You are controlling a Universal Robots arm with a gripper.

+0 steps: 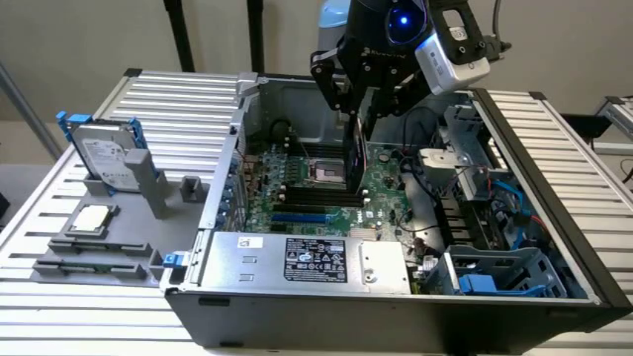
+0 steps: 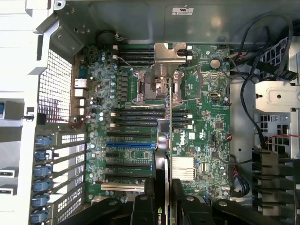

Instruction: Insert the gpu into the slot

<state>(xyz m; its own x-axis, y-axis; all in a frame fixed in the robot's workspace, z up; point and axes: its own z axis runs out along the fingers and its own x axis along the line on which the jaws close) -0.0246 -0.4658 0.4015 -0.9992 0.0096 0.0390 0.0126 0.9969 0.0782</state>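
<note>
The hand (image 1: 364,105) hangs at the upper middle of the exterior view, pointing straight down into the open computer case (image 1: 396,322). Its fingers are clamped on the gpu (image 1: 359,152), which is held upright and edge-on over the motherboard (image 1: 384,185). The slot (image 1: 299,219) lies bare at frame centre, apart from the card.

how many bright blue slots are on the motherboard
1. The blue slot lies on the green motherboard; in the wrist view one end sits beside the held gpu, which may hide more.
</note>
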